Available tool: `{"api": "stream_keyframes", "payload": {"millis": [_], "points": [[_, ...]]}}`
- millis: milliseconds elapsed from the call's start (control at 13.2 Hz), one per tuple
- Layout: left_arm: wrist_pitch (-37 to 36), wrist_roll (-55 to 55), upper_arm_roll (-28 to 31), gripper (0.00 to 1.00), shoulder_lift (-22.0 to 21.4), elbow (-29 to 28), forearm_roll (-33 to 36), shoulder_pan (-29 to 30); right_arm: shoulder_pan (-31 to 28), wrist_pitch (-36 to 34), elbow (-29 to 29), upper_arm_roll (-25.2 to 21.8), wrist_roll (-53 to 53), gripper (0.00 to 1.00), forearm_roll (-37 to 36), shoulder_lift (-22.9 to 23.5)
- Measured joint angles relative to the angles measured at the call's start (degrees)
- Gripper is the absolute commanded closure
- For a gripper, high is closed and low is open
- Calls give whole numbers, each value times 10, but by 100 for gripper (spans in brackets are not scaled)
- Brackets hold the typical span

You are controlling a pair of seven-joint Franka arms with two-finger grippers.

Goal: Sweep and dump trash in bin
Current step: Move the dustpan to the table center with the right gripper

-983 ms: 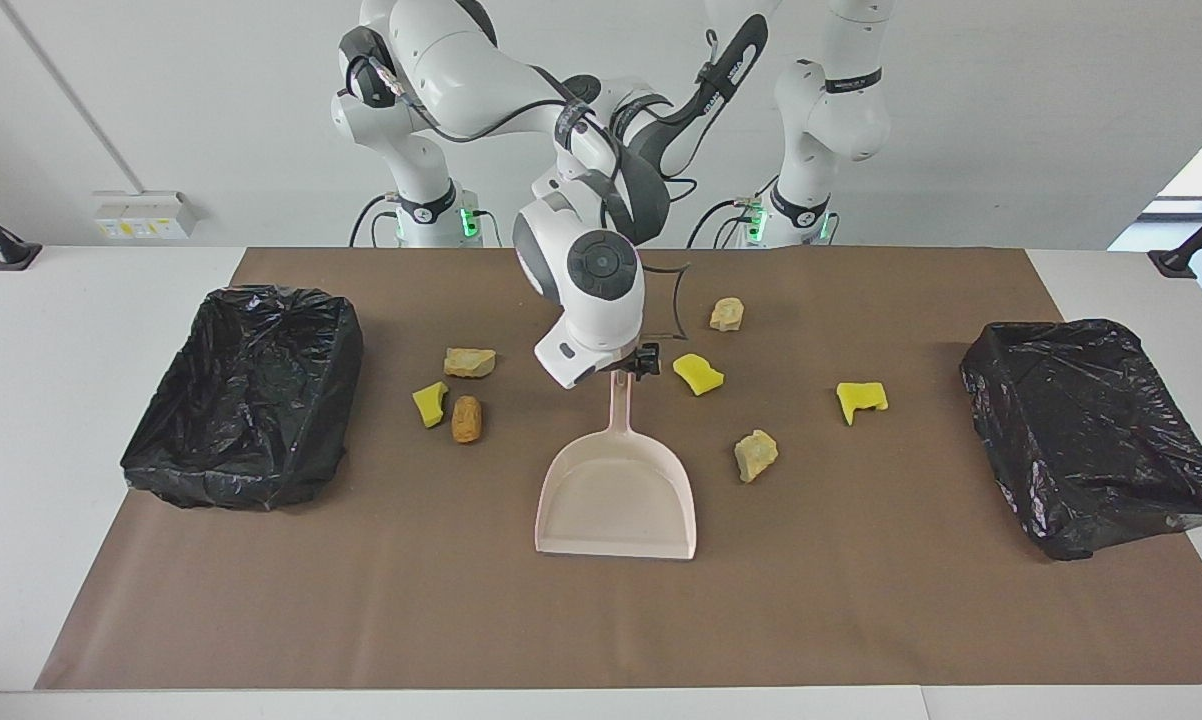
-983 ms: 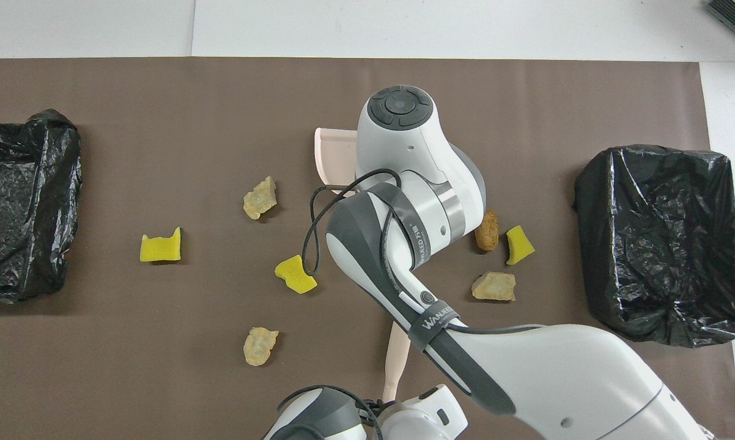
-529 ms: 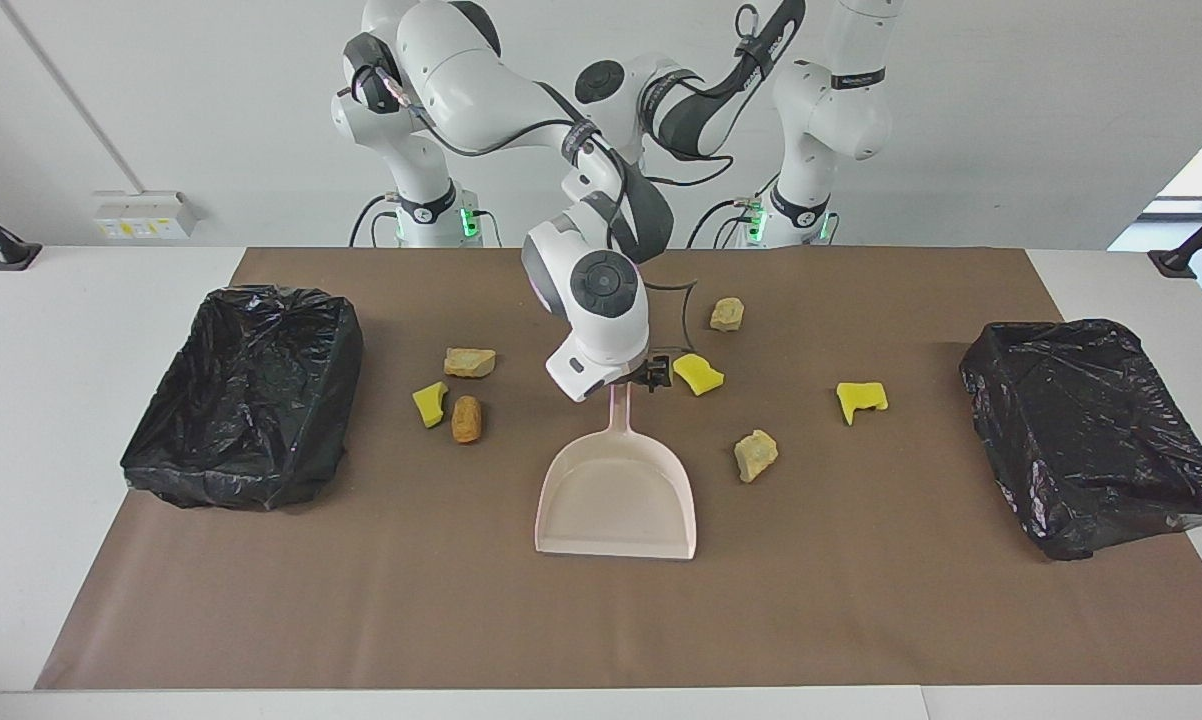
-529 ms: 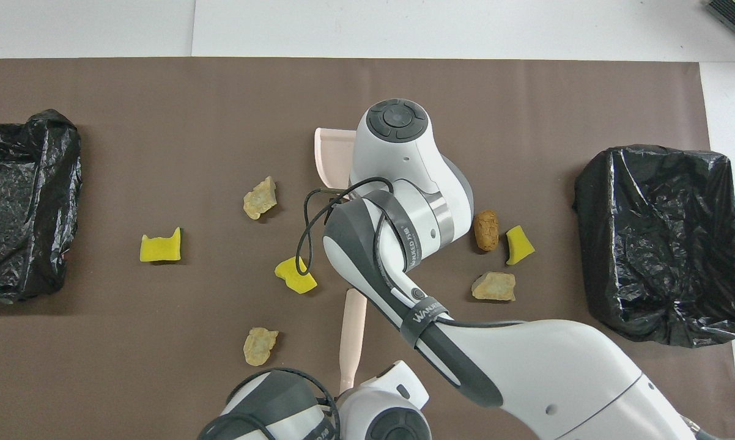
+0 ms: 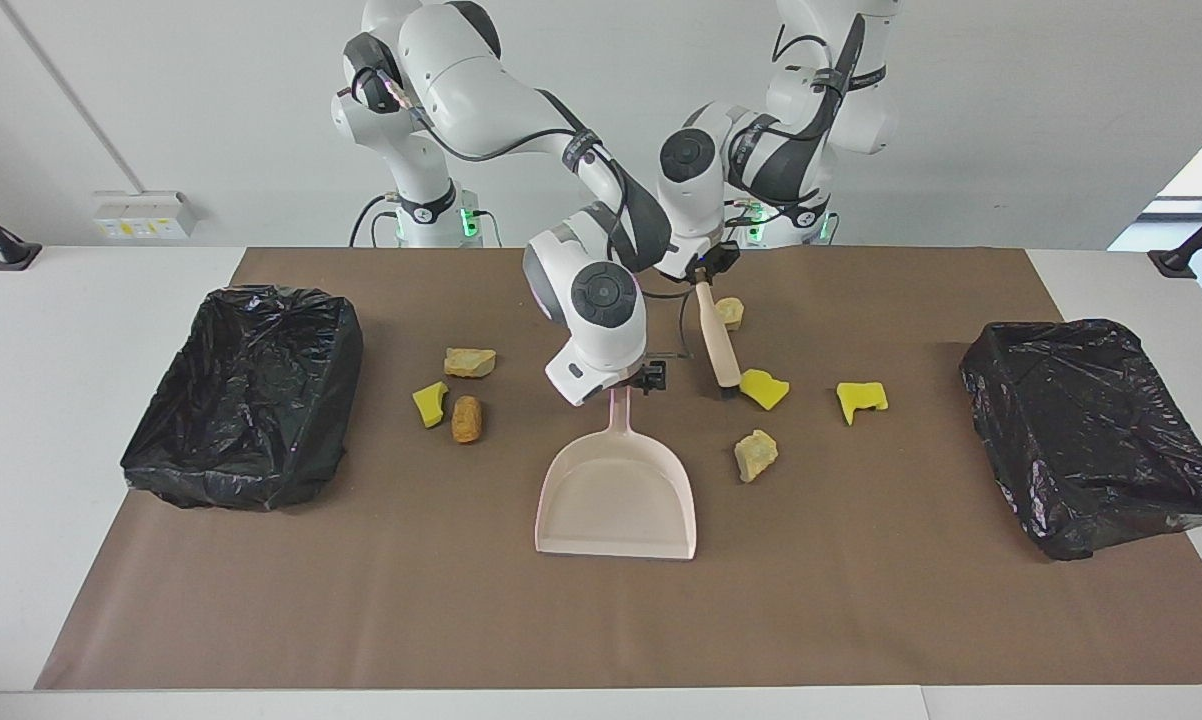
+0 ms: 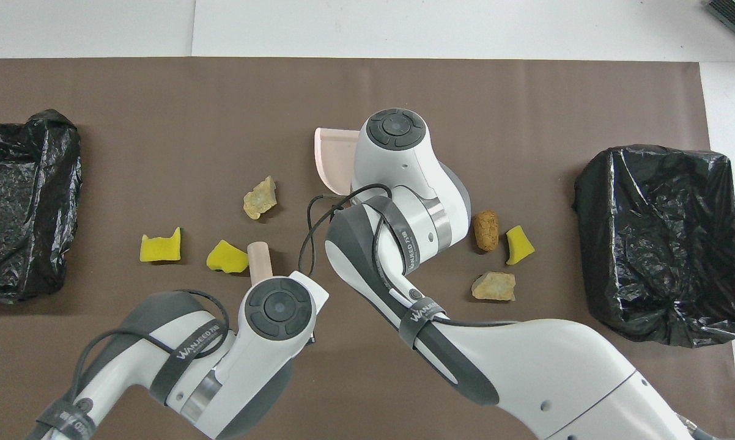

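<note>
Brown paper mat (image 5: 861, 600) covered most of the white table (image 5: 81, 560). A pale pink dustpan (image 5: 616, 495) lay flat at mid-mat, handle toward the robots. A beige brush (image 5: 713, 340) was held tilted in the left gripper nearby, bristle end down over the mat. A white socket box (image 5: 144, 214) sat on the wall.
</note>
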Motion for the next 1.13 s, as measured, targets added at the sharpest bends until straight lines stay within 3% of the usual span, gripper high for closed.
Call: {"api": "stream_keyframes", "payload": {"millis": [76, 227, 303, 681, 908, 1134], "points": [[0, 3, 0, 100, -4, 1, 4, 26, 0, 9, -9, 0, 0, 34, 0, -2], [-19, 26, 1, 100, -28, 5, 6, 57, 1, 22, -25, 0, 0, 93, 0, -7], [-39, 44, 1, 100, -46, 5, 6, 59, 1, 24, -29, 0, 0, 100, 0, -9], [-79, 86, -17, 100, -108, -17, -6, 7, 1, 24, -32, 0, -11, 100, 0, -14], [-66, 114, -20, 100, -143, -79, -39, -61, -1, 22, -33, -1, -87, 100, 0, -36], [-23, 120, -21, 100, -179, -158, -48, -112, -24, -6, -61, -4, -201, 100, -23, -96]]}}
